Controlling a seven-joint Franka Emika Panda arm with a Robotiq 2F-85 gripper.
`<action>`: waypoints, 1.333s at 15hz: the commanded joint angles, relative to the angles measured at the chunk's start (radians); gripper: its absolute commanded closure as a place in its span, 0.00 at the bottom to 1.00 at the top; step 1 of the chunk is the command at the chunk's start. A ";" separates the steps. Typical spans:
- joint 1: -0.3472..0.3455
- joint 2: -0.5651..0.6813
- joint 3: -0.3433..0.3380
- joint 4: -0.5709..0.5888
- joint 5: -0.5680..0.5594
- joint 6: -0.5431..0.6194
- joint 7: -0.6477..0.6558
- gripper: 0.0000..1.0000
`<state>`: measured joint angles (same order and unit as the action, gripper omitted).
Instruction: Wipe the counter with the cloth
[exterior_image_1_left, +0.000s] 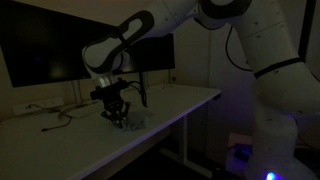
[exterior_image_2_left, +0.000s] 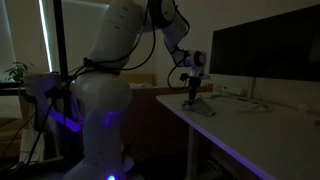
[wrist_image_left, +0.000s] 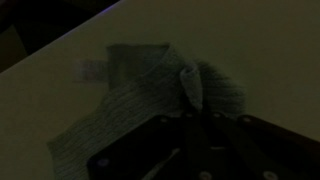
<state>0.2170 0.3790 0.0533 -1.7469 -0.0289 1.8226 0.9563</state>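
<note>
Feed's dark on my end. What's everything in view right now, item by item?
counter: one, white, long, below the monitors
cloth: one, pale grey, wrinkled, on the counter near its edge
monitors: count unclear, dark, along the counter's back
cables: a few, thin and dark, on the counter beside the cloth
plant: one, green, background, off the counter
arm: one, white, reaching over the counter
claw: one, dark, shut on a fold of the cloth

The cloth (wrist_image_left: 140, 95) is soft woven fabric, ribbed, wrinkled and matt. The counter (wrist_image_left: 40, 100) under the cloth is smooth, pale and matt. The gripper (wrist_image_left: 188, 92) on the cloth is dark and matt. The arm (exterior_image_1_left: 250, 40) above the cloth has a smooth white shell with a slight sheen.
</note>
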 joint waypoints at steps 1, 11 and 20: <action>0.055 0.088 0.030 0.054 -0.008 0.051 0.029 0.93; 0.231 0.235 0.061 0.255 -0.097 0.052 0.069 0.93; 0.320 0.255 0.047 0.306 -0.201 0.052 0.169 0.93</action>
<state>0.5212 0.5694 0.1021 -1.4543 -0.2005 1.8281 1.0601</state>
